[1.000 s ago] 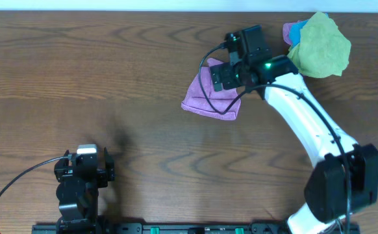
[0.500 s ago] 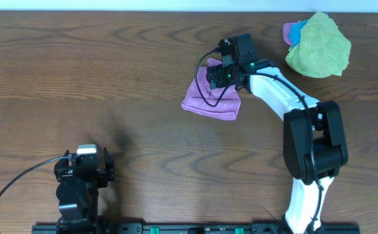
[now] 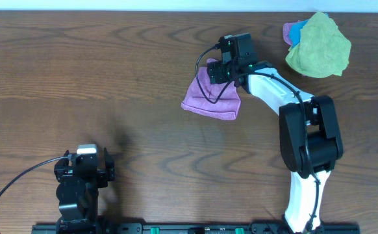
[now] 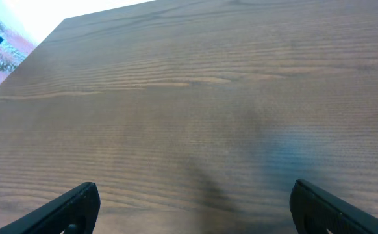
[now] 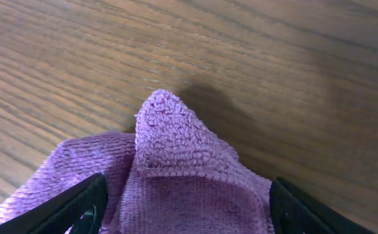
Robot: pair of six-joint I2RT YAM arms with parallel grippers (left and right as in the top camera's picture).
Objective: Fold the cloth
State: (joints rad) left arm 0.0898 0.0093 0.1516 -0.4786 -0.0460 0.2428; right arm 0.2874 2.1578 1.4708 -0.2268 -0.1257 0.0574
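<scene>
- Left gripper (image 4: 195, 207): near left of the table (image 3: 111, 78), parked. Fingers spread wide over bare wood, holding nothing.
- The cloth (image 3: 210, 99): right of centre, towards the far side. It lies bunched, one corner (image 5: 166, 133) peaked up.
- Right gripper (image 5: 189, 205): over the cloth's far edge. Fingers spread, straddling the peaked corner, nothing pinched. Advice: lower squarely and close on that corner alone. Lift just enough to clear the pile, then lay it edge to edge.
- Yellow-green cloth (image 3: 319, 45) and blue cloth (image 3: 297, 30): far right, overlapping. Leave untouched.
</scene>
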